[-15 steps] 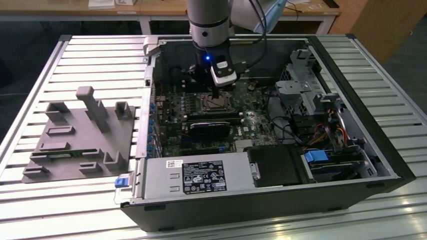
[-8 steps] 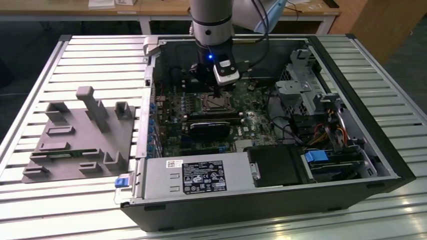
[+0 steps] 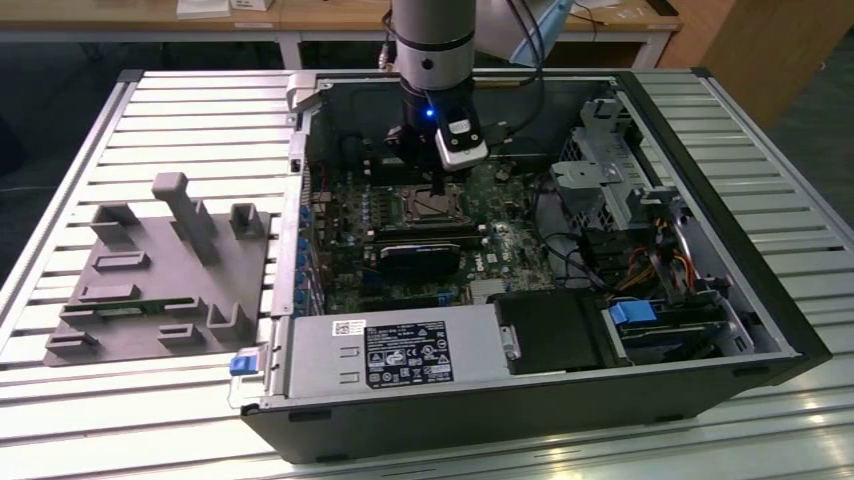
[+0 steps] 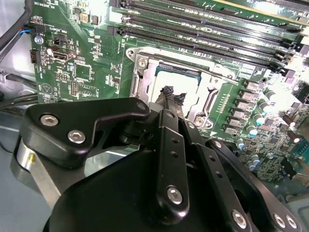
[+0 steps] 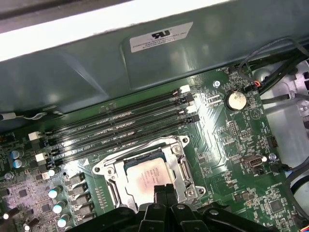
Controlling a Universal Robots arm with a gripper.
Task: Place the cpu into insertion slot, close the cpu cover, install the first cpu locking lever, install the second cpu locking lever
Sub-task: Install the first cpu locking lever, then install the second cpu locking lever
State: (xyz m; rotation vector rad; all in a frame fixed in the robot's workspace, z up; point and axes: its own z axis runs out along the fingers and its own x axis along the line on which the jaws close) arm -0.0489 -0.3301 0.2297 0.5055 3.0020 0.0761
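Note:
Inside the open computer case, my gripper hangs low over the insertion slot on the green board. In both wrist views the cpu lies flat in the slot, its dull metal top showing. The silvery cpu cover lies down around it as a frame. My black fingertips are pressed together just above the cpu's near edge, with nothing between them. A thin metal lever runs along one side of the slot.
Long black memory slots run beside the socket, with a coin battery nearby. A grey power supply fills the case's near side, and a drive cage with cables stands on the exterior view's right. A grey fixture sits outside, left.

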